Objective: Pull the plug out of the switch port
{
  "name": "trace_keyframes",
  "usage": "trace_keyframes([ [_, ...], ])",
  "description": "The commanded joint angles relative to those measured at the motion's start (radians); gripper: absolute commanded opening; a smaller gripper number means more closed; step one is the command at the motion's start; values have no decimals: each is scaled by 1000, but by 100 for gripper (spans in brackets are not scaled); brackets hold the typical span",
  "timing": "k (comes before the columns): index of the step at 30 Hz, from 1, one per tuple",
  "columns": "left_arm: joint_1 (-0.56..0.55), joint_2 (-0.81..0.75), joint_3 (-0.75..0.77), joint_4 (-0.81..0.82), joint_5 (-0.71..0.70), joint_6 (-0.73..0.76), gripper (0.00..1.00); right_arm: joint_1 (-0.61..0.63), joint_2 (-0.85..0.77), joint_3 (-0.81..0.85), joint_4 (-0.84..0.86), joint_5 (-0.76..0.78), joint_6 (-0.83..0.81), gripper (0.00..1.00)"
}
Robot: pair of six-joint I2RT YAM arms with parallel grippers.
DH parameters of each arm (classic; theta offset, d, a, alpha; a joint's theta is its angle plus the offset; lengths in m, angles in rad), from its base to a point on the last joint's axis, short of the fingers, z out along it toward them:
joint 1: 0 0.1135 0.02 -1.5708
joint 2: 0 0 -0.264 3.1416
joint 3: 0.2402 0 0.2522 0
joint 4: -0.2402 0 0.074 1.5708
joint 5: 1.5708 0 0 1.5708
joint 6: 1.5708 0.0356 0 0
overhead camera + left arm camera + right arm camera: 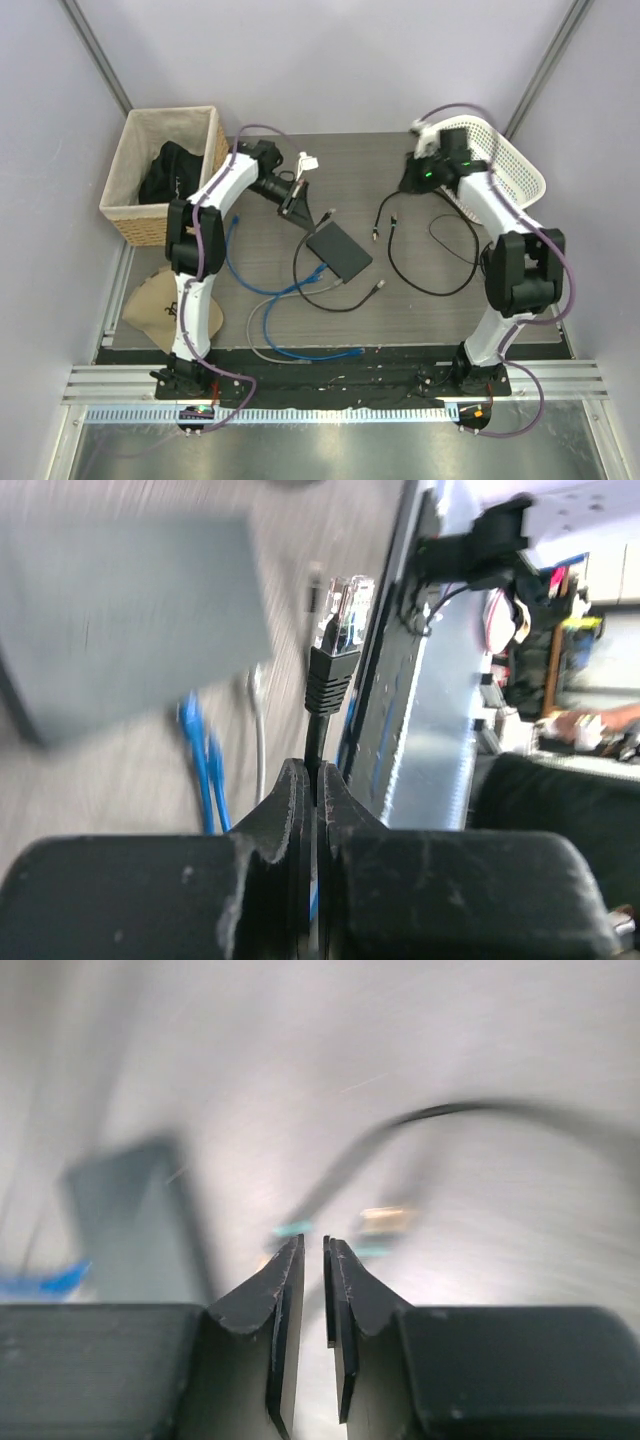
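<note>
over dark table (400, 322), left end effector (317, 775) pinches cable (316, 730) below plug (338, 620)

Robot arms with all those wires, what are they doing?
The left arm's fingers are pinched shut on a black cable, just behind its plug. The plug hangs in the air, clear of the flat black switch, so it looks already pulled out. The right arm's fingers are a little apart and hold nothing, up by the white basket. Blue cables lie loose nearby.
</note>
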State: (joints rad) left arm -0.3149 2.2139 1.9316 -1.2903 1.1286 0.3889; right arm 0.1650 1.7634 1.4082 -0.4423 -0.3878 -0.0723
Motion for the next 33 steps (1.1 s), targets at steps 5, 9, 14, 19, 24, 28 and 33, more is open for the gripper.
trace_keyframes([
  [5, -190, 167, 376, -108, 232, -209, 0, -311, -134, 92, 25, 88, 6, 29],
  [9, -283, 130, 216, 792, 267, -955, 0, -403, -176, 71, 60, 158, -11, 31],
  [14, -332, 421, 583, 1379, 76, -1505, 0, -492, -249, -32, 129, 245, 54, 32],
  [19, -407, 477, 488, 1407, -32, -1496, 67, -501, -318, -112, 117, 204, 29, 33],
  [24, -418, 486, 412, 1210, -129, -1348, 100, -518, -361, -153, 97, 156, 39, 35],
  [28, -400, 396, 428, 992, -211, -1153, 100, -519, -387, -198, 108, 109, 55, 36],
  [33, -385, 204, 433, 614, -628, -692, 100, -521, -395, -235, 113, 61, 71, 39],
])
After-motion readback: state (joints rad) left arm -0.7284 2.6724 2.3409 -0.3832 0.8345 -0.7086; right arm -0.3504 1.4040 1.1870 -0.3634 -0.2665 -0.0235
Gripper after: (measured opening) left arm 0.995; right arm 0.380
